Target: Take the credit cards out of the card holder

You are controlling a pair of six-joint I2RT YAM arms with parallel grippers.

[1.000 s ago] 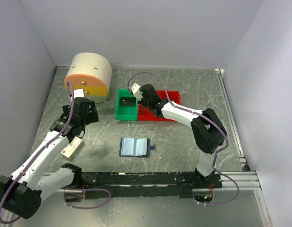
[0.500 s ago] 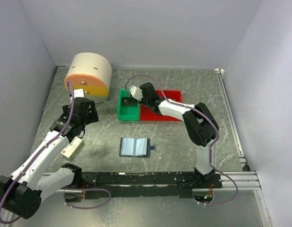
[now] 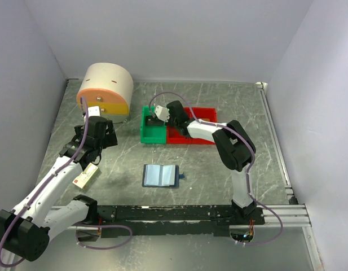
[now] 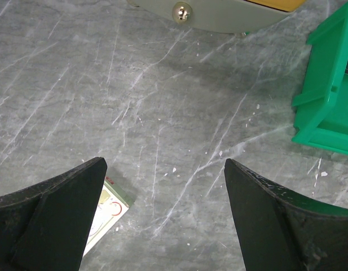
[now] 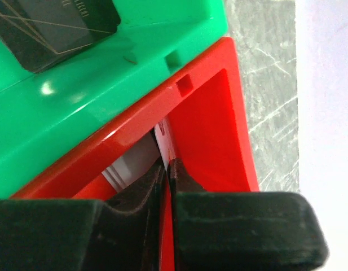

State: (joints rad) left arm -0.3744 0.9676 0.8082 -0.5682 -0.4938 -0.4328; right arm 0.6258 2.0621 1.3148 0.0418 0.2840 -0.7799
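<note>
Table: we see a grey marble-look top, pale walls on 3 sides.
Green bin: mid-table, its right side touching the red bin.
Red bin: open-top, just right of green.
Drum container: cream, back-left corner; orange/yellow front w/ small metal knob.
Box: cream w/ red label, front-left, well apart from bins.
Rail: black, along near edge.

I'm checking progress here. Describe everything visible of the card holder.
The card holder is a small dark navy bifold. It lies opened flat with its pale blue-grey lining up, on the grey marbled table, between the green bin and the near table edge. A strap tab sticks out from its right edge. Only the table touches it. Whether cards remain inside cannot be told.
</note>
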